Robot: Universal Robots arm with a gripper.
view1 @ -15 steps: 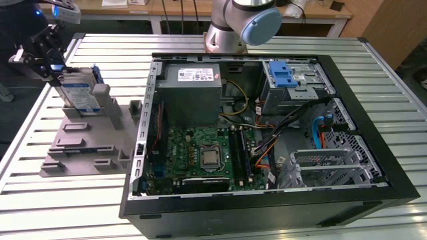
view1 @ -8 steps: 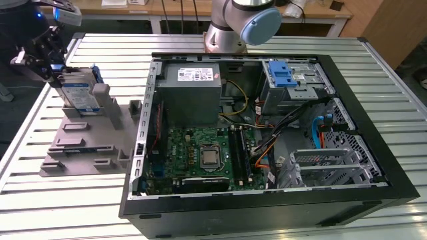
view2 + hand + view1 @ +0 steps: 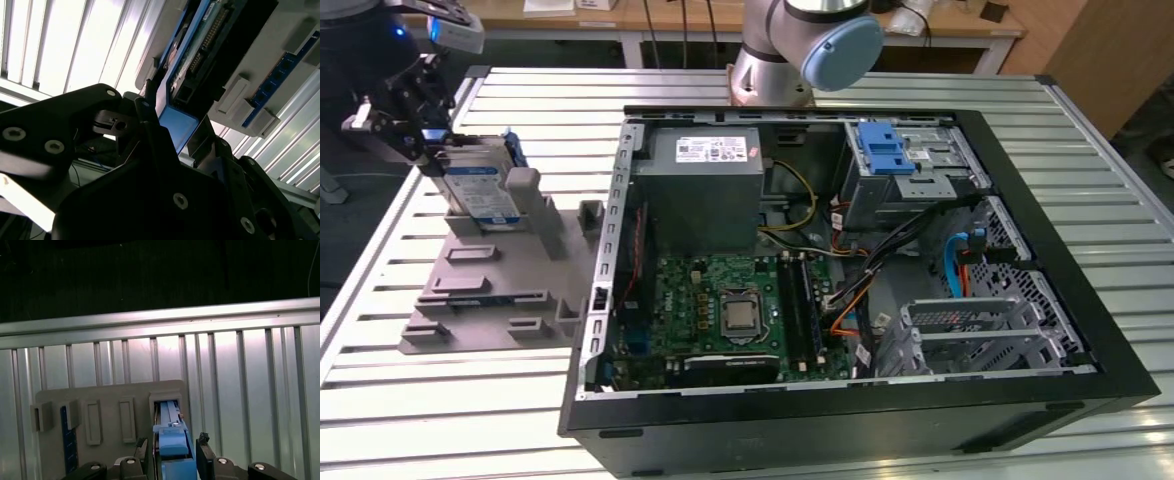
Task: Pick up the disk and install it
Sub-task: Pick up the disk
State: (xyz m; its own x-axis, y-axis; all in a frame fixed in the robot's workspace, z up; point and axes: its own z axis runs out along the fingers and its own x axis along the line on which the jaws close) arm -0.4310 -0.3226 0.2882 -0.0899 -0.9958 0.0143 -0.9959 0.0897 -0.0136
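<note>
While I am hanging over the grey holder (image 3: 464, 268) at the exterior view's left end of the slatted table (image 3: 440, 410), the entry reads thus. Item: the disk (image 3: 480, 190), standing on edge in the holder's slot, directly below my claw (image 3: 438, 150) and in line with it. Claw: clamped on the disk, as I judge it, with my fingers (image 3: 204, 449) pressing one on each side of the blue frame in both wrist views. Axis: the long axis is, by my judgement, rising from the slot toward the claw, tilting slightly. Facing: the labelled face is turning toward the exterior camera; to that view's right, the open computer case (image 3: 1067, 392) is lying well apart. The connector edge is showing in the second wrist view.
</note>
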